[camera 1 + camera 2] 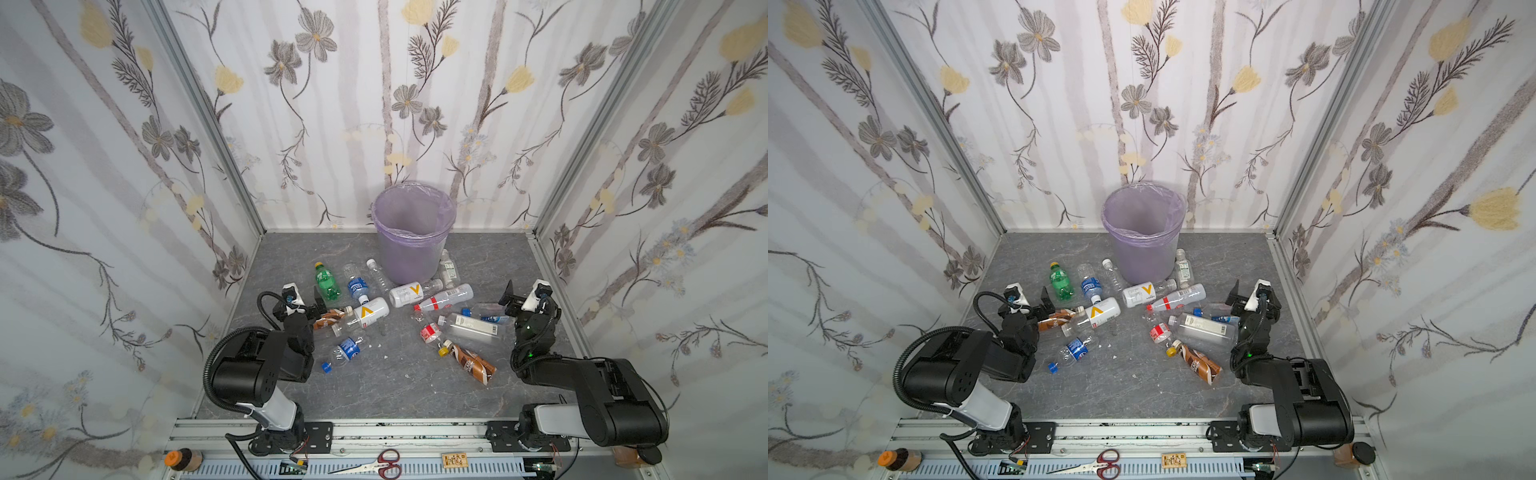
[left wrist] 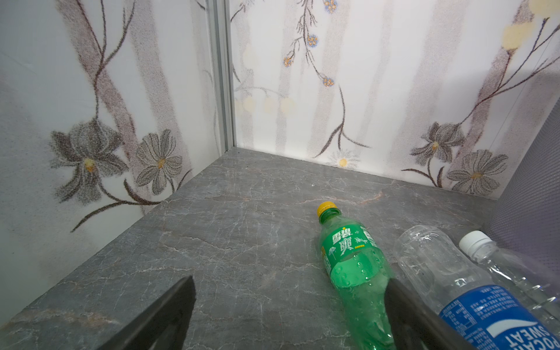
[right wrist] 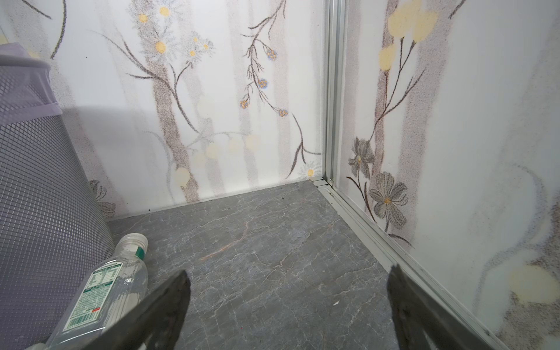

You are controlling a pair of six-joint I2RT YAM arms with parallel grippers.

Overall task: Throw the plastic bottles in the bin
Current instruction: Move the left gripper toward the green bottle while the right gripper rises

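The bin (image 1: 413,232) (image 1: 1144,232), mesh with a lilac bag, stands at the back. Several plastic bottles lie before it, among them a green one (image 1: 327,282) (image 2: 354,266), a white one with an orange V (image 1: 409,294), a red-labelled one (image 1: 444,299) and a brown one (image 1: 469,359). My left gripper (image 1: 305,301) (image 2: 289,288) is open and empty, low beside the green bottle. My right gripper (image 1: 524,297) (image 3: 288,285) is open and empty over bare floor right of the pile. A clear green-labelled bottle (image 3: 103,291) lies against the bin (image 3: 36,197).
Flowered walls close in the left, back and right. A blue-capped bottle lies near the left arm. On the front rail are scissors (image 1: 374,463), an orange-lidded jar (image 1: 183,459) and a small wooden tag (image 1: 455,460).
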